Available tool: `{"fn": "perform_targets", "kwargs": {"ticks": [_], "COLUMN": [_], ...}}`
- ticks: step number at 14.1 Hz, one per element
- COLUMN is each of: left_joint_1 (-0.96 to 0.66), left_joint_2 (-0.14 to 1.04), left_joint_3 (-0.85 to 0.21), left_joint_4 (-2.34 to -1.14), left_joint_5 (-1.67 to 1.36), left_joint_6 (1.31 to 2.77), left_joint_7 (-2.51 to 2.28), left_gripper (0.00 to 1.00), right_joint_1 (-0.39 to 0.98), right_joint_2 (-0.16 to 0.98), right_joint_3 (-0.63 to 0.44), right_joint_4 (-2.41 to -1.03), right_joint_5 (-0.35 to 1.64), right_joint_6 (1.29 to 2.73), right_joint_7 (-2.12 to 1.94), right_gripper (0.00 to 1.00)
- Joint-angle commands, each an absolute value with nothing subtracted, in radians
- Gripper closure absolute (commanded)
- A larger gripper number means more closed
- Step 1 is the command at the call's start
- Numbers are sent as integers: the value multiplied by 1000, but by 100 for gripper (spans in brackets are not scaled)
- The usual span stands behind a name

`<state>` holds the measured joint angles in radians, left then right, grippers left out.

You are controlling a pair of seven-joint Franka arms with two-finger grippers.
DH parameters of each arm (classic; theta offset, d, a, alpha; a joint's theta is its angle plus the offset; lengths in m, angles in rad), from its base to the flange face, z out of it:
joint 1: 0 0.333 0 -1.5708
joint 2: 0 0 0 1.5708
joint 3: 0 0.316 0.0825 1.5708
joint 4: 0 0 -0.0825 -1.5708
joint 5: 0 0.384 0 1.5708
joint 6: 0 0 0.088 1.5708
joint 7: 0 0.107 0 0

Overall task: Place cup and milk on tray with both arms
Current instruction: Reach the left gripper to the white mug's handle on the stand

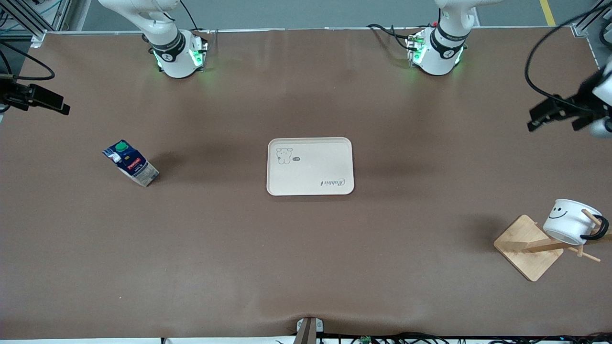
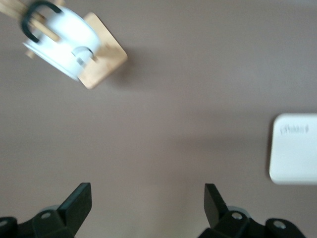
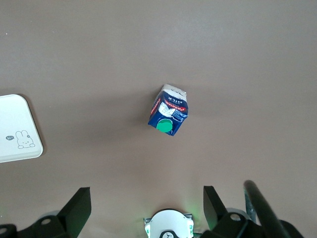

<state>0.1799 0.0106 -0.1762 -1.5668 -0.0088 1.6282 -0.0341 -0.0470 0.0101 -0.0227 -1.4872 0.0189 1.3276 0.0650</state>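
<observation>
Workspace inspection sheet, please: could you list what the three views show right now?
Surface: brown table, bare apart from the items below.
Tray: mid-table, nothing on it.
Milk: upright, toward the right arm's end.
Cup: hung on a wooden rack, toward the left arm's end.
Clutter: nothing seen.
Left gripper: open, over bare table near the rack.
Right gripper: open, over bare table near the milk.
Cables: black cable looping to the left arm.
Surroundings: metal frame at the corners.
</observation>
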Motion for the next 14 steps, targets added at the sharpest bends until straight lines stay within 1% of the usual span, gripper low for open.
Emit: {"fn": "perform_targets", "kwargs": {"ticks": [1,4,5,6,7,9,12,14], "left_joint_1": [227,310,316,324,325,346,396,410], "left_joint_2": [28,49,49,49,55,99,167,189], "left_joint_3": [-181,-181,-181,-181,-181,-181,-183,-183], "left_joint_4": [-1636,-1719,-1753,-1794,-1813,-1816,-1810,-1802], "left_joint_5": [-64,-144,-155,-155,-152,-152,-210,-238], "left_joint_6": [1776,1925,1968,2041,2093,2172,2241,2250], "left_joint_7": [-35,-18,-14,-12,6,38,175,183], "left_gripper": [0,0,0,0,0,0,0,0], "right_joint_1": [-58,-61,-63,-64,-64,-63,-60,-57], "right_joint_2": [-3,6,11,17,17,28,32,34], "right_joint_3": [-18,-18,-18,-18,-18,-18,-18,-17], "right_joint_4": [-1497,-1496,-1496,-1496,-1496,-1496,-1500,-1502], "right_joint_5": [18,18,18,18,18,18,18,20], "right_joint_6": [1322,1328,1330,1335,1335,1333,1328,1328], "right_joint_7": [58,63,64,63,64,66,58,60], "right_gripper": [0,0,0,0,0,0,0,0]}}
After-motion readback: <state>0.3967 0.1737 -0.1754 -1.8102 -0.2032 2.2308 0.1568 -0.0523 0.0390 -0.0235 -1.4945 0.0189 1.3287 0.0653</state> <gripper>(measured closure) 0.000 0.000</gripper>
